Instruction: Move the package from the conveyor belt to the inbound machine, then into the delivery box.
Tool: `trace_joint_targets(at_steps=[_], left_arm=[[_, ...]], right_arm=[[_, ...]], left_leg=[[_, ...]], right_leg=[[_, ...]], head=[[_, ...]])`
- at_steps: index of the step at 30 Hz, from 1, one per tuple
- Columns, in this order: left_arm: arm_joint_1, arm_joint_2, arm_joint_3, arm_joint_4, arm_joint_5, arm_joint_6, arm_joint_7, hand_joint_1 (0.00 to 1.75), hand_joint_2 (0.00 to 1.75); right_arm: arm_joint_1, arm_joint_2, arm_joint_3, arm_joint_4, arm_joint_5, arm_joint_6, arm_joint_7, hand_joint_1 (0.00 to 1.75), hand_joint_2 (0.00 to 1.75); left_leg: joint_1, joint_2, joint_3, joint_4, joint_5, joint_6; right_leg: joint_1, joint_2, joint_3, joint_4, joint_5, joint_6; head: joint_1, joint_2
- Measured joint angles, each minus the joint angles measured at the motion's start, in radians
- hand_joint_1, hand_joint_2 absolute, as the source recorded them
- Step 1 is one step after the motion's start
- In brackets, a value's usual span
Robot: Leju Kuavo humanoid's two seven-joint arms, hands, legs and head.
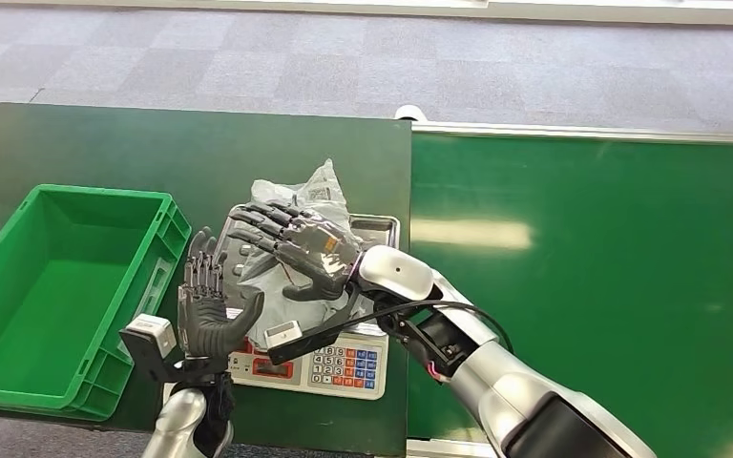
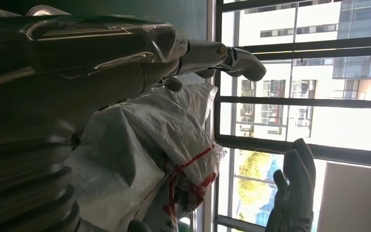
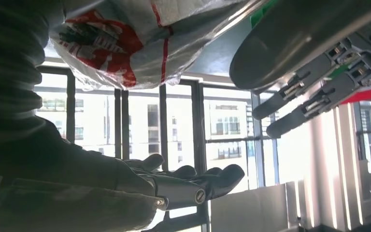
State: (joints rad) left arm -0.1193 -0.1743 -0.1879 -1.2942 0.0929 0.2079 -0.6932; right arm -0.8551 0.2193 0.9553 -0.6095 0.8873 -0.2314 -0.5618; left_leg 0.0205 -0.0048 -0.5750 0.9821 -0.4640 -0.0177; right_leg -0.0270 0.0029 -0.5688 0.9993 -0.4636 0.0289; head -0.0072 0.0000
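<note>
Head view, package: the grey plastic package (image 1: pixel 301 205) lies on the inbound machine (image 1: pixel 348 367), a scale with a keypad at its front, which stands on the dark green counter (image 1: pixel 105 143).
Head view, right hand: the right hand (image 1: pixel 296 243) is above the package, palm down, its fingers (image 1: pixel 253 218) spread and reaching toward the box side; whether they touch the bag cannot be told.
Head view, left hand: the left hand (image 1: pixel 205 305) stands upright just beside the machine, between it and the delivery box (image 1: pixel 19 382); its fingers (image 1: pixel 205 258) point up, close together, and hold nothing.
Head view, surroundings: the green delivery box stands at the left of the machine; the green conveyor belt (image 1: pixel 592 277) runs at the right.
Left wrist view: the package (image 2: pixel 149 140), white-grey with red print, is near the camera; the left hand's fingers (image 2: pixel 232 58) stretch past it and are apart from it. The right hand (image 2: pixel 292 193) shows in front of windows (image 2: pixel 319 87).
Right wrist view: the package (image 3: pixel 125 38) with red print is close to the camera; the right hand's fingers (image 3: pixel 198 181) lie straight and side by side, with nothing in them. The left hand's fingers (image 3: pixel 294 106) show across from them.
</note>
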Motion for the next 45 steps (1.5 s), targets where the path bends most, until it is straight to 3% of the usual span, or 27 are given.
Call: trace_joint_targets(at_steps=[3, 7, 12, 24, 28, 38, 45], left_arm=[[0.015, 0.0, 0.011, -0.019, -0.009, 0.0, 0.005, 0.0, 1.75], [0.037, 0.0, 0.023, -0.043, -0.019, -0.003, 0.013, 0.0, 1.75], [0.045, -0.002, 0.033, -0.059, -0.026, -0.004, 0.013, 0.0, 1.75], [0.046, -0.002, 0.04, -0.066, -0.026, -0.004, 0.014, 0.0, 1.75], [0.051, -0.003, 0.044, -0.073, -0.024, -0.01, 0.017, 0.0, 1.75], [0.087, -0.003, 0.054, -0.116, -0.026, -0.042, 0.026, 0.0, 1.75], [0.081, -0.003, 0.049, -0.14, -0.043, -0.095, 0.01, 0.0, 1.75]], right_arm=[[0.001, 0.0, 0.009, -0.022, 0.019, 0.0, 0.067, 0.0, 0.0], [0.0, -0.004, 0.014, -0.044, 0.063, -0.087, 0.145, 0.0, 1.75], [0.006, -0.02, -0.01, -0.099, 0.046, -0.186, 0.135, 0.0, 1.75], [0.027, -0.055, -0.054, -0.226, 0.036, -0.189, 0.128, 0.0, 1.75], [0.054, -0.067, -0.083, -0.275, -0.053, -0.176, 0.127, 0.0, 1.75], [0.276, -0.171, -0.353, -0.565, -0.29, -0.089, 0.086, 0.0, 1.75], [0.446, -0.204, -0.541, -0.707, -0.383, -0.06, 0.053, 0.0, 1.75]], left_leg=[[0.0, 0.0, 0.0, 0.0, 0.0, 0.0], [0.0, 0.0, 0.0, 0.0, 0.0, 0.0], [0.0, 0.0, 0.0, 0.0, 0.0, 0.0], [0.0, 0.0, 0.0, 0.0, 0.0, 0.0], [0.0, 0.0, 0.0, 0.0, 0.0, 0.0], [0.0, -0.001, 0.0, 0.0, -0.001, 0.0], [0.0, -0.001, 0.0, 0.0, -0.001, 0.0]], right_leg=[[0.0, 0.0, 0.0, 0.0, 0.0, 0.0], [0.0, 0.0, 0.0, 0.0, 0.0, 0.0], [0.0, 0.0, 0.0, 0.0, 0.0, 0.0], [0.0, 0.0, 0.0, 0.0, 0.0, 0.0], [0.0, 0.0, 0.0, 0.0, 0.0, 0.0], [0.0, 0.0, 0.0, -0.001, 0.0, 0.0], [0.0, 0.0, 0.0, -0.001, 0.0, 0.0]], head=[[0.0, 0.0], [0.0, 0.0], [0.0, 0.0], [0.0, 0.0], [0.0, 0.0], [0.0, 0.0], [0.0, 0.0]])
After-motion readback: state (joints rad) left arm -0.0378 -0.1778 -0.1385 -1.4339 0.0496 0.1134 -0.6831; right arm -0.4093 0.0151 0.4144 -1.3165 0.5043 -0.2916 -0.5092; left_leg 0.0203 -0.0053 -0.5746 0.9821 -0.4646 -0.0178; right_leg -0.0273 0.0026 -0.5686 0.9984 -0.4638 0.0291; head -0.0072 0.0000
